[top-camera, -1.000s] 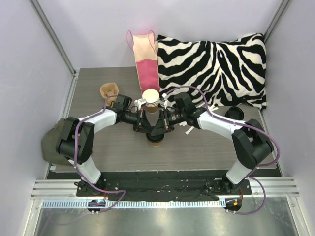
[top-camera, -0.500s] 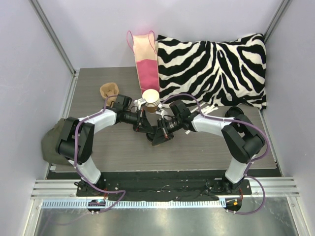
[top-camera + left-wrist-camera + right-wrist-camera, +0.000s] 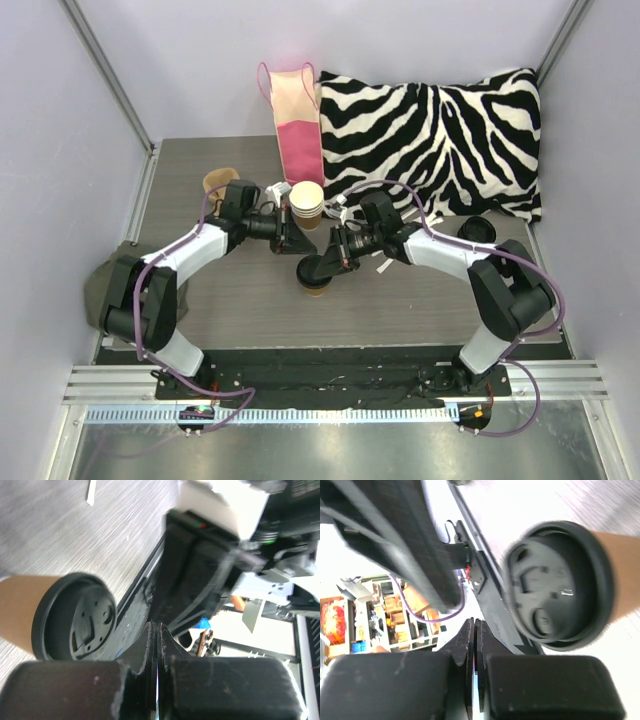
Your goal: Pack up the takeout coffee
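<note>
Standing near the centre of the overhead frame, the kraft-brown cup (image 3: 316,289) wears a black lid (image 3: 311,268) on the grey table (image 3: 420,300). The right gripper (image 3: 474,630) reaches in from the right, its claw pressed together and pinching nothing, tips just beside the lid; its wrist view shows the lidded cup at upper right. The left gripper (image 3: 156,632) sits just above and left of that cup, claw likewise pressed together and empty. A stack of cream-white cups (image 3: 307,198) stands just above it, below the pink bag (image 3: 297,125). A tan pulp carrier (image 3: 214,181) lies at upper left, a zebra pillow (image 3: 440,135) at upper right.
</note>
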